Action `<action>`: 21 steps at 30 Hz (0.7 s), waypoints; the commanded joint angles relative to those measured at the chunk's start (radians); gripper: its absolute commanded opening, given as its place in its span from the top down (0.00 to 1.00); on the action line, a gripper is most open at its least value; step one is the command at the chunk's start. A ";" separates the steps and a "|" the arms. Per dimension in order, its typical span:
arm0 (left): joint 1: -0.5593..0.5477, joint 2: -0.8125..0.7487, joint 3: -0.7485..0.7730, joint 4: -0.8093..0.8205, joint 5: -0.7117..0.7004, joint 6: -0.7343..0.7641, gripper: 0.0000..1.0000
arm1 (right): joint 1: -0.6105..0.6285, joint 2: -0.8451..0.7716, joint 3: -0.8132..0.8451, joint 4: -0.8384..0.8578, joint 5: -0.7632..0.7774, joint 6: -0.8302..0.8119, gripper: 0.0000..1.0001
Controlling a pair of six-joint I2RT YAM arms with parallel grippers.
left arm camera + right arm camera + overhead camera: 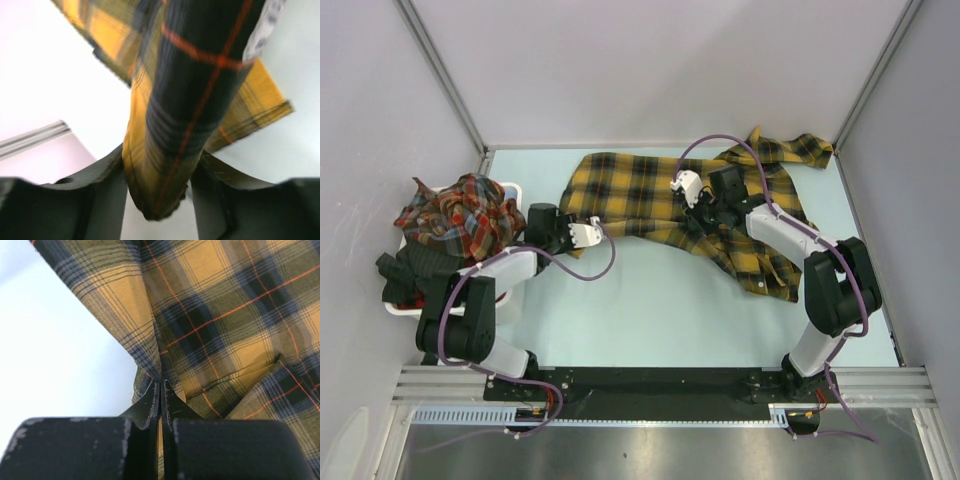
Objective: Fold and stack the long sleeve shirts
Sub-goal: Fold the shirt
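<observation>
L tool (582,235) is closing on a thick rolled bunch of the yellow shirt (630,195) at its left edge, cloth filling the gap btwn both fingers (107,185). R tool (687,187) is pinched tight on a thin fold of the same shirt, nr its middle. Left side: white bin (513,187) heaped w/ red plaid shirts (460,215), just beside the L arm (470,300). The yellow shirt is spread across the far half of the bench (650,300), part of it under the R arm (790,235). Both arms reach fwd, elbows bent; R reaches farther.
</observation>
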 commanded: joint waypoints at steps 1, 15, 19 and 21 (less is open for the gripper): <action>0.037 -0.068 0.075 -0.101 0.012 0.194 0.53 | -0.001 -0.051 0.037 -0.003 -0.038 -0.009 1.00; 0.068 -0.335 -0.164 -0.147 0.078 0.592 0.84 | 0.203 -0.124 -0.101 -0.208 -0.183 -0.140 0.69; 0.091 -0.366 -0.051 -0.328 0.148 0.502 0.41 | 0.098 -0.172 -0.028 -0.366 -0.215 -0.134 0.28; 0.095 -0.357 0.011 -0.434 0.169 0.395 0.33 | 0.011 -0.221 0.004 -0.417 -0.249 -0.126 0.27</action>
